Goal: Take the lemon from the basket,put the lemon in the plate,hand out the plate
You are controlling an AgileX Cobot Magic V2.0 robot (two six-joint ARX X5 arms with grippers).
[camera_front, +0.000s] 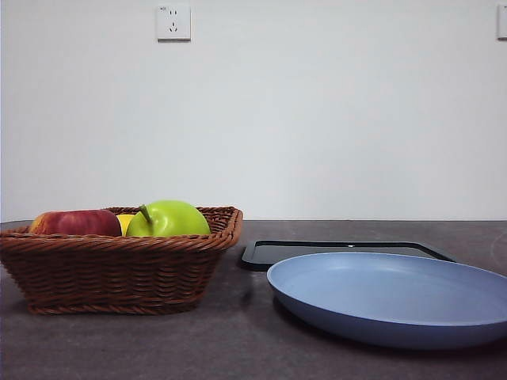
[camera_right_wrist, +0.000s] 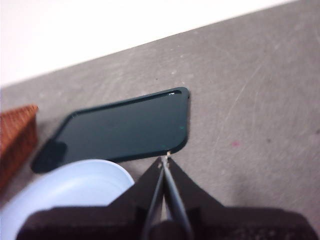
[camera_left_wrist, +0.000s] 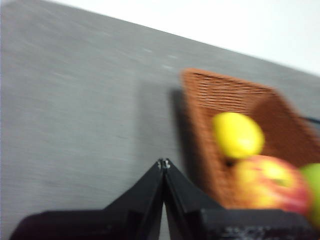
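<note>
Front view: basket [camera_front: 119,265] lower left of frame w/ red apple [camera_front: 75,222], green apple [camera_front: 169,219] and lemon [camera_front: 125,222] peeking between them. Plate [camera_front: 388,297] lower right, empty, black tray [camera_front: 341,252] behind it. No arms in front view. Left gripper [camera_left_wrist: 163,164] jaws closed, nothing held, above table [camera_left_wrist: 75,110] beside basket. Right gripper [camera_right_wrist: 164,160] jaws closed, empty, above table short of tray.

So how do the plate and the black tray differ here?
The plate is round, matte light blue with a raised rim; the black tray is rectangular, flat and glossy dark. In the front view the plate sits nearer and partly hides the tray behind it. Both lie on the grey table beside the wicker basket, nothing in them.
</note>
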